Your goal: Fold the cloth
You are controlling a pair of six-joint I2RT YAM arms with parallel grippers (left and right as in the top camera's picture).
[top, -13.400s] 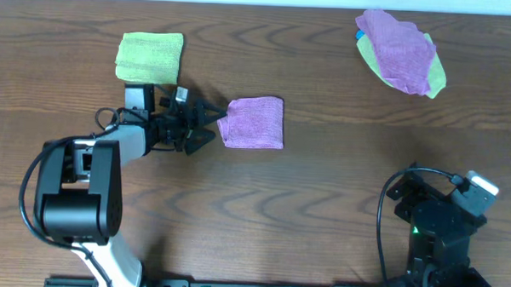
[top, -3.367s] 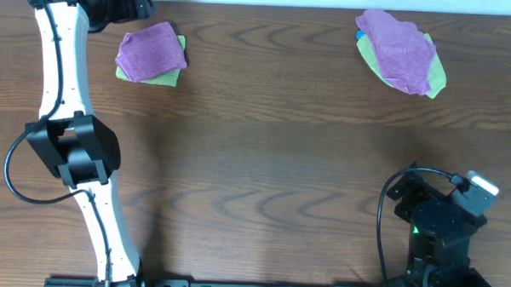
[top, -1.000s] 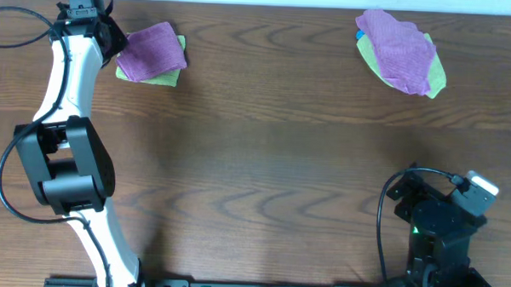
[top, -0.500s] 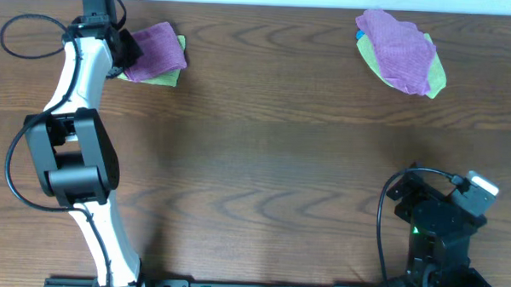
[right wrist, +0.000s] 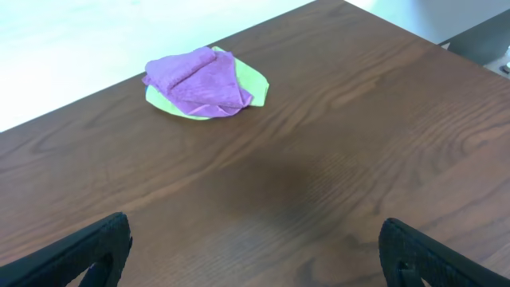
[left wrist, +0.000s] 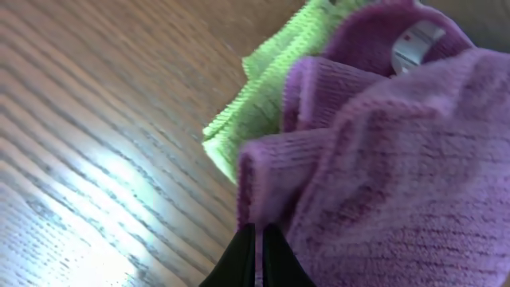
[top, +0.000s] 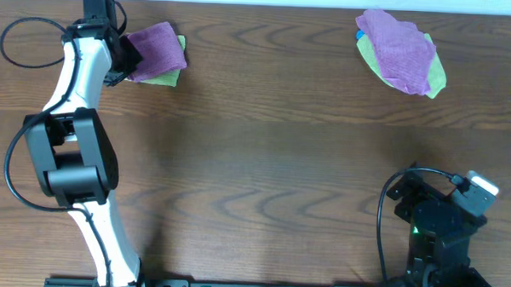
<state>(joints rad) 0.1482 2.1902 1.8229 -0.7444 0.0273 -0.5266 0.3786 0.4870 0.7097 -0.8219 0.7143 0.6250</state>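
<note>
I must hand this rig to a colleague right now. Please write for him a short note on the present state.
Left end effector: shut, holding nothing, just above the purple cloth at the far left.
Right end effector: open, holding nothing, at the near right.
Done: the purple cloth lies folded, a little rumpled, on the folded green cloth.
Left: the crumpled pile at the far right is not yet folded.

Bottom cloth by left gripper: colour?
Lime green cloth under the purple cloth; best in left wrist view.
</note>
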